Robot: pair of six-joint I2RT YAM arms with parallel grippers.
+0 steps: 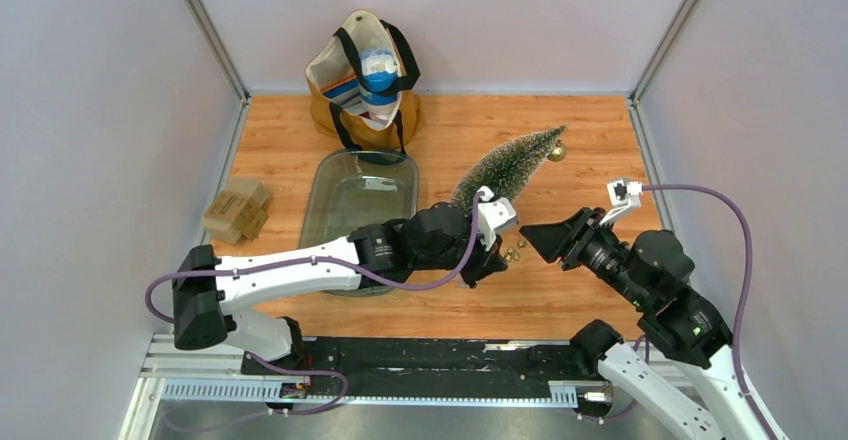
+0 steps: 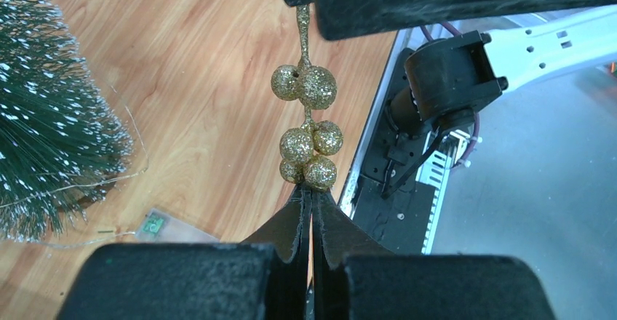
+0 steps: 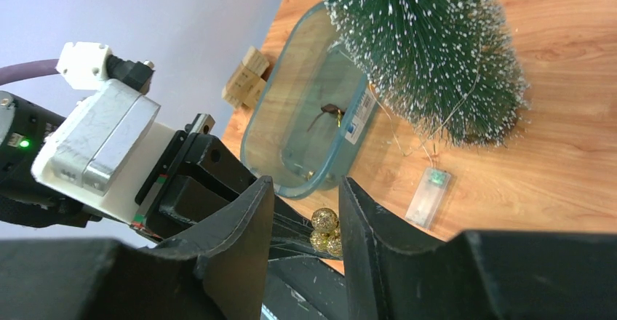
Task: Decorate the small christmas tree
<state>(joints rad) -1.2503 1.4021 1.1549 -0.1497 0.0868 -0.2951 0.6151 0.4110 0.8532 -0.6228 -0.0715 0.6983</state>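
The small christmas tree (image 1: 508, 166) stands upright on the wooden table, with a gold ball (image 1: 557, 150) at its tip. My left gripper (image 2: 311, 193) is shut on the lower end of a gold glitter berry sprig (image 2: 306, 120) and holds it up off the table. My right gripper (image 3: 305, 183) faces it, open, its fingers on either side of the berries (image 3: 325, 229) without pinching them. In the top view the two grippers meet just right of the tree's base, left gripper (image 1: 497, 257) and right gripper (image 1: 528, 237) tip to tip.
A clear tray (image 1: 318, 200) sits left of the tree. A tote bag (image 1: 365, 80) stands at the back and small cardboard boxes (image 1: 237, 210) lie at the left. The tree's thin light wire ends in a clear battery box (image 3: 429, 196) on the table near its base.
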